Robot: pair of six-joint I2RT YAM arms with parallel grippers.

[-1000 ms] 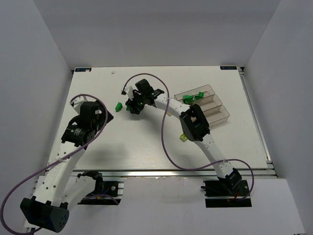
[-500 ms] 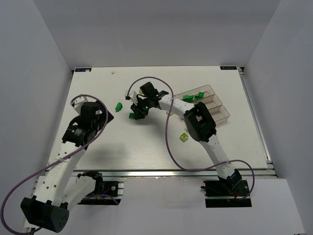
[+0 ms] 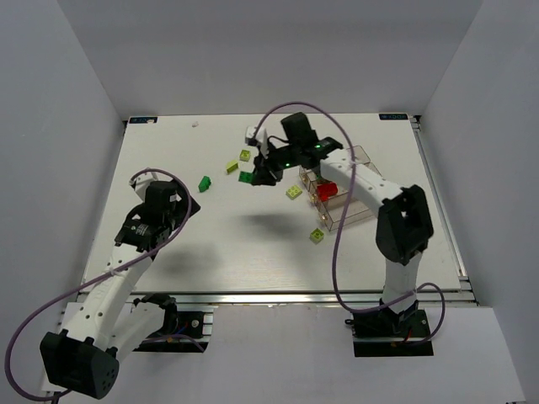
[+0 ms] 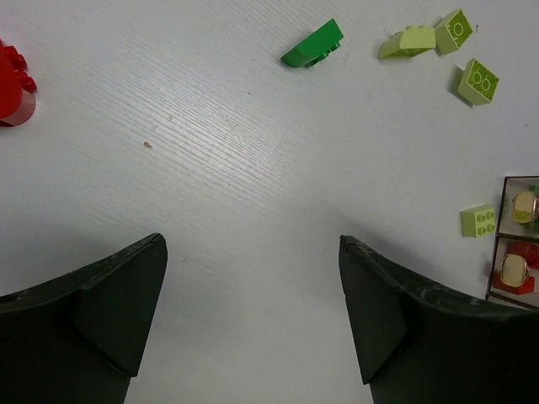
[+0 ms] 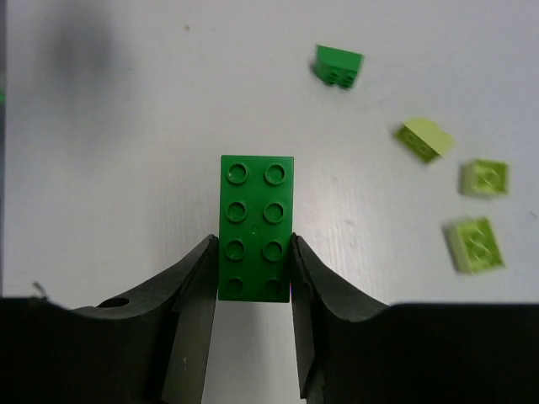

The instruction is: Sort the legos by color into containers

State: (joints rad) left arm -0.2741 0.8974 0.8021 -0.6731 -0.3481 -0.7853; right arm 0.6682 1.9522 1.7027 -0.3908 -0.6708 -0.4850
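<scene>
My right gripper (image 3: 255,172) is shut on a dark green two-by-four brick (image 5: 256,227), held above the table left of the clear stepped containers (image 3: 340,220). A red brick (image 3: 327,191) lies in a middle bin. My arm hides the far bin. Loose on the table are a dark green brick (image 3: 205,183) and lime bricks (image 3: 245,155), (image 3: 232,167), (image 3: 293,192), (image 3: 317,236). My left gripper (image 3: 171,200) is open and empty at the left. Its view shows the green brick (image 4: 312,45), lime bricks (image 4: 477,81) and a red brick (image 4: 13,84) at the left edge.
White walls enclose the table on three sides. The right arm's purple cable loops over the table's middle. The bins show at the right edge of the left wrist view (image 4: 504,244), with a lime brick (image 4: 478,220) just outside them.
The right gripper closed on the dark green brick and lifted it, moving up and right. The right arm swung toward the back, uncovering lime bricks. The left arm shifted slightly.
</scene>
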